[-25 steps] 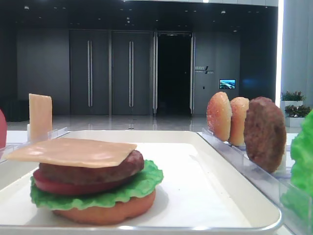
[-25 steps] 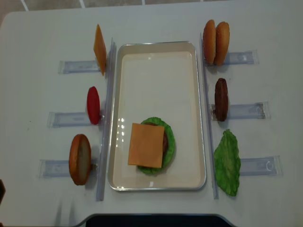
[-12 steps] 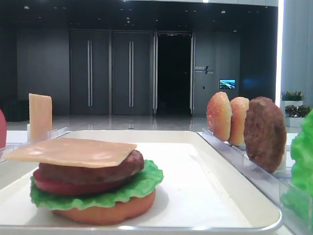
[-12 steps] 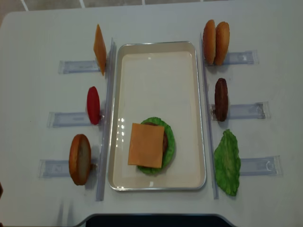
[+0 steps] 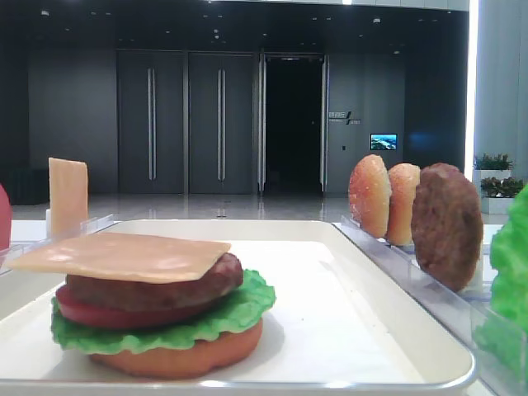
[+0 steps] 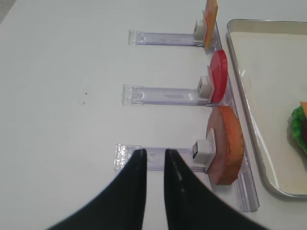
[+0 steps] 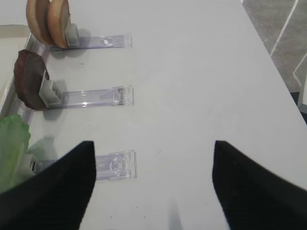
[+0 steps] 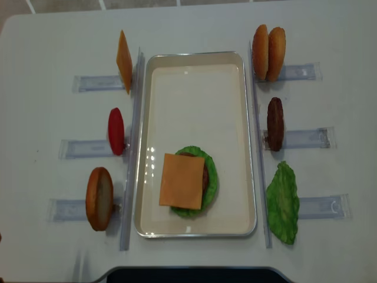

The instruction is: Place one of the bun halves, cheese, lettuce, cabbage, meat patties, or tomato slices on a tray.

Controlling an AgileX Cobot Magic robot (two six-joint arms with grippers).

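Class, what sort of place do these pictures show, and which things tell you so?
Probably a robot test bench in a lobby-like hall: toy burger stack on a white tray, clear plastic racks holding spare pieces, tall dark doors behind.

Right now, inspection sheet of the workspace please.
Surface: white table, bare around the racks.
Job's things: tray holds a stack, cheese on top, over patty, tomato, lettuce, bun. Spare cheese, tomato and a bun half stand in racks to its left; two bun halves, patty, lettuce to its right.
Clutter: nothing seen.
Grippers: left gripper nearly shut, holding nothing, off to the near left side; right gripper open, empty.
Cables: nothing seen.
Surroundings: dark hall with doors.
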